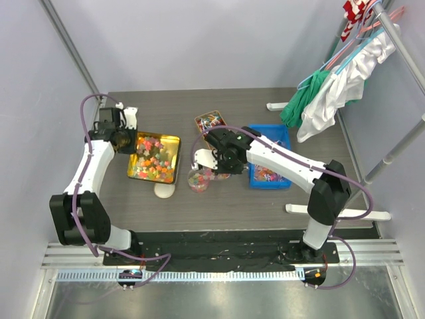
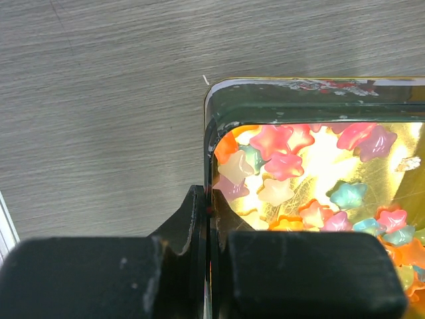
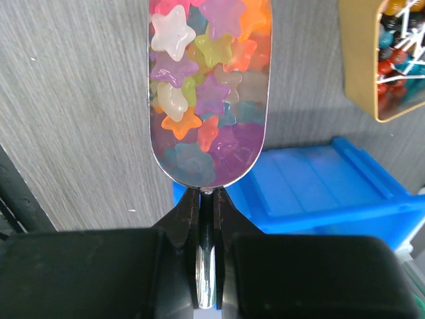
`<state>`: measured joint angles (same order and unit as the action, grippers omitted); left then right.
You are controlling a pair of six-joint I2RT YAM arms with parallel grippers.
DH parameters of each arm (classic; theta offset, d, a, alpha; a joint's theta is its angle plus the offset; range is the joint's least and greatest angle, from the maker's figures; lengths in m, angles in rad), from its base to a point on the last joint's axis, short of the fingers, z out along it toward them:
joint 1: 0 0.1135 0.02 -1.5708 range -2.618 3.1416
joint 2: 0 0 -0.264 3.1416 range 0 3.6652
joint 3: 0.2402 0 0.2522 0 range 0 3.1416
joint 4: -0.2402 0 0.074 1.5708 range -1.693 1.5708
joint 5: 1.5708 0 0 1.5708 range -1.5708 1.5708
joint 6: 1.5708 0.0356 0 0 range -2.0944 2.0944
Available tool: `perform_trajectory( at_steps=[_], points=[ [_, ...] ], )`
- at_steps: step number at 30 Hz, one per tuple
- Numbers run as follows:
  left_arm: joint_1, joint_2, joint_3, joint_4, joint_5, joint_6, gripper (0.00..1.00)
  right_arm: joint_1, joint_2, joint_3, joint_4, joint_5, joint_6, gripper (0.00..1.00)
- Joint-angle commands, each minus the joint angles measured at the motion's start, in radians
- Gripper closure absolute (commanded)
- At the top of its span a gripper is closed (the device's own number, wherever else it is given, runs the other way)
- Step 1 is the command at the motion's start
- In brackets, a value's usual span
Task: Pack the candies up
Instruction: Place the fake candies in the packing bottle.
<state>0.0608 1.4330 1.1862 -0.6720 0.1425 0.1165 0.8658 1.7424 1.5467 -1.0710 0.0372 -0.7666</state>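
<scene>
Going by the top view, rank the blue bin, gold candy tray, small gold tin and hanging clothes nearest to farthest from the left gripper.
1. gold candy tray, rim clamped in the left gripper
2. small gold tin, mid-table
3. blue bin, right of centre
4. hanging clothes, far right corner

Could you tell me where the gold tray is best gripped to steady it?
Pinch the tray by the thin upright rim on its left side, coming from outside, one jaw inside the wall and one outside. The wall is narrow; the left gripper is shut on it there.
</scene>
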Motion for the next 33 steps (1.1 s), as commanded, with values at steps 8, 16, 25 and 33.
perform_trajectory(
  at_steps=[8,16,25,33],
  points=[
    [0.001,-0.060,-0.013,0.092,0.040,-0.029,1.00,0.027,0.035,0.081,-0.072,0.082,-0.036,0.99],
    [-0.001,-0.059,-0.017,0.095,0.042,-0.031,1.00,0.058,0.051,0.087,-0.076,0.112,-0.048,0.99],
    [-0.001,-0.049,-0.019,0.094,0.048,-0.035,1.00,0.068,0.066,0.113,-0.101,0.138,-0.062,0.99],
    [0.002,-0.049,-0.022,0.094,0.046,-0.034,1.00,0.075,0.085,0.131,-0.121,0.153,-0.074,0.99]
  ],
)
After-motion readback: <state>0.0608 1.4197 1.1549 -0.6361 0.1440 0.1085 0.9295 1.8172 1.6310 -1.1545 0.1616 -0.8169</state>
